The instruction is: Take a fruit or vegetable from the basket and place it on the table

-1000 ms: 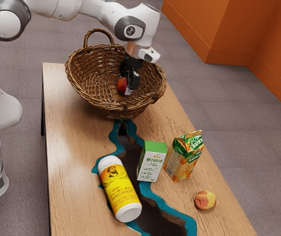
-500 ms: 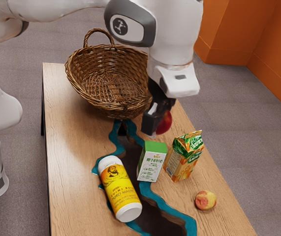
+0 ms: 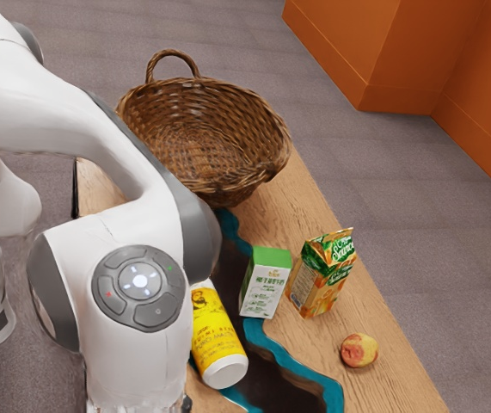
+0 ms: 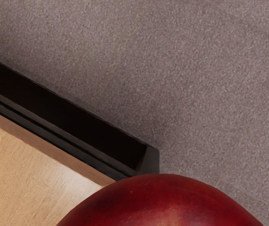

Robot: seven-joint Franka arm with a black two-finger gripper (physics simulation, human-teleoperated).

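Note:
At the exterior view's lower edge, a dark bit of my gripper peeks out beside the arm, its fingertips hidden behind the arm or out of frame. A large dark red fruit, like an apple, looms at the wrist view's lower edge, held in my gripper by the table corner. The wicker basket stands upright at the table's far end, away from my hand. Wood of the table shows beside the fruit in the wrist view.
A yellow-labelled bottle lies partly behind the arm. Near it stand a green-and-white carton and an orange-green carton. A yellow-red fruit rests near the table's right edge. Floor lies beyond the table's black frame.
My hand has carried the red fruit out of the basket, over the table, then toward the exterior view's lower left. The arm now covers part of the bottle. The table items stay put.

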